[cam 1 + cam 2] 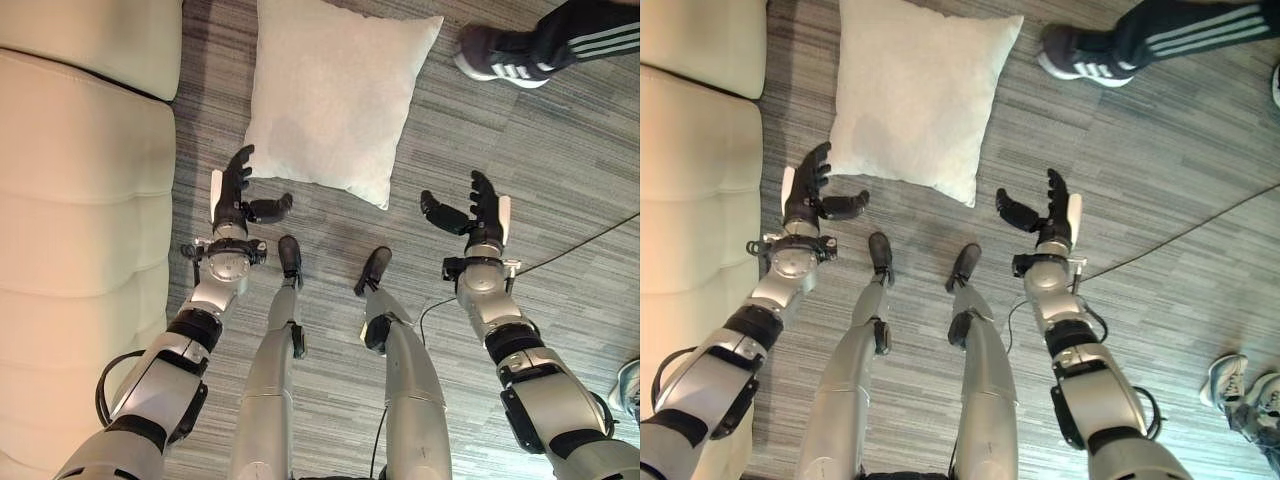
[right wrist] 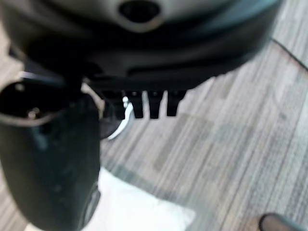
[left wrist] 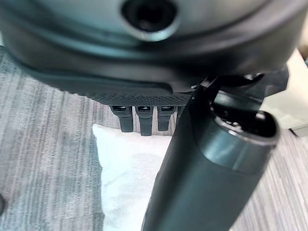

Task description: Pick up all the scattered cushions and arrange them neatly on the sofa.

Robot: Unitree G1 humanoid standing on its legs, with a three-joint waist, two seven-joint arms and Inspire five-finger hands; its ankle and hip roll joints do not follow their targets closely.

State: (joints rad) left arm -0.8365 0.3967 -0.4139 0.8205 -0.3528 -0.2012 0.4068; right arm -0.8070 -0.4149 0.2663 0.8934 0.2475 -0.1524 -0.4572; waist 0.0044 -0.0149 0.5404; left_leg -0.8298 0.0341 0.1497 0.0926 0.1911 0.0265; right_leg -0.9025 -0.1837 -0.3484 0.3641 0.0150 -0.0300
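Observation:
A white square cushion (image 1: 335, 95) lies flat on the grey carpet, just right of the cream sofa (image 1: 80, 220). My left hand (image 1: 236, 195) hovers open near the cushion's near left corner, fingers straight and thumb out. Off the cushion's near right corner, my right hand (image 1: 478, 212) is open as well, apart from the fabric. The left wrist view looks past straight fingers (image 3: 140, 118) down at the cushion (image 3: 127, 178). In the right wrist view a corner of the cushion (image 2: 139, 209) lies below the hand.
A person's leg and dark sneaker (image 1: 500, 55) stand on the carpet right of the cushion's far corner. More shoes (image 1: 1230, 385) lie at the right. A thin cable (image 1: 590, 240) crosses the floor on the right.

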